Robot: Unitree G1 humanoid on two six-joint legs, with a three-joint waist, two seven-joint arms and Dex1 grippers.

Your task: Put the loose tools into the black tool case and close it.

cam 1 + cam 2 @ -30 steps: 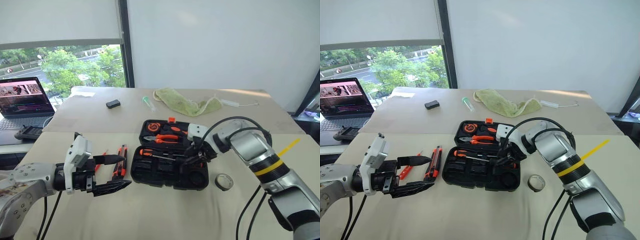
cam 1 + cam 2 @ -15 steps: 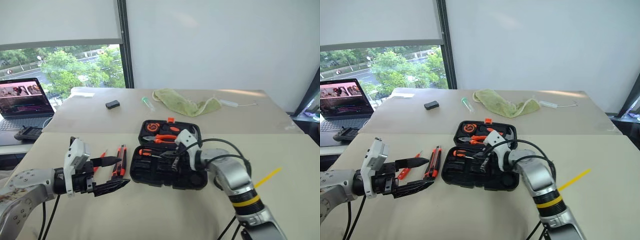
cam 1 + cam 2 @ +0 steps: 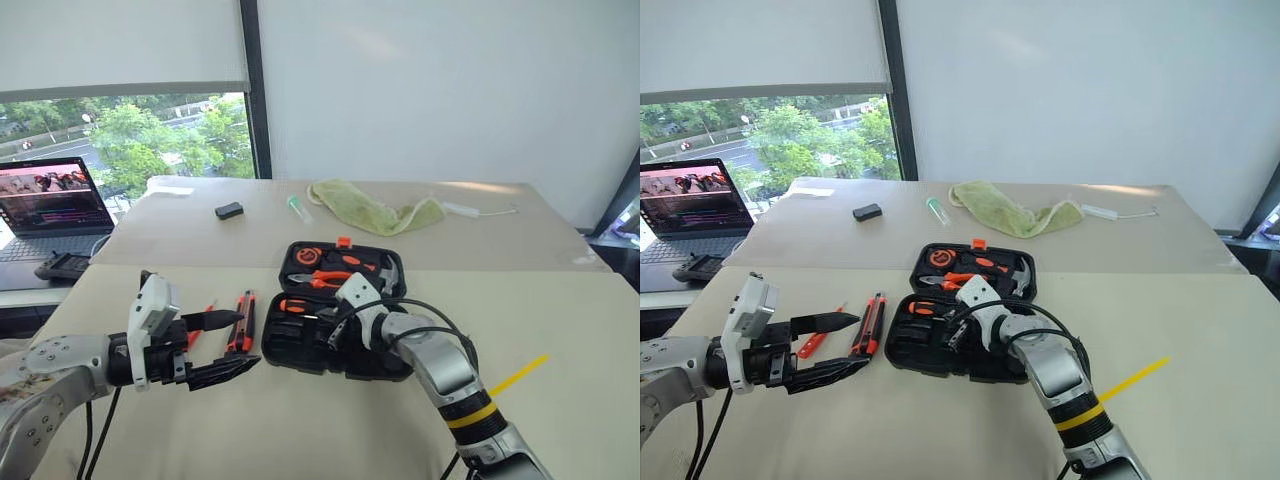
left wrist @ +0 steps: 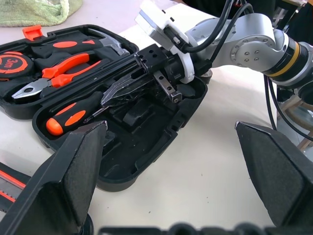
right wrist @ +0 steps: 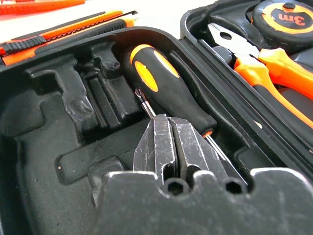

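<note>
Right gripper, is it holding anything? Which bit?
Cannot tell. The right gripper is shut, its tips against a thin metal shaft beside the screwdriver handle in the black tool case; a pinch isn't clear.

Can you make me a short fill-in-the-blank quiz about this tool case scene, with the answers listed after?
1. The black tool case lies ____ on the table.
2. The right gripper is ____, its tips over the screwdriver in the case.
3. The utility knife lies outside the case, on the robot's ____ side of it.
4. The left gripper hovers with its fingers ____.

Missing words: open; shut; left; open
</note>
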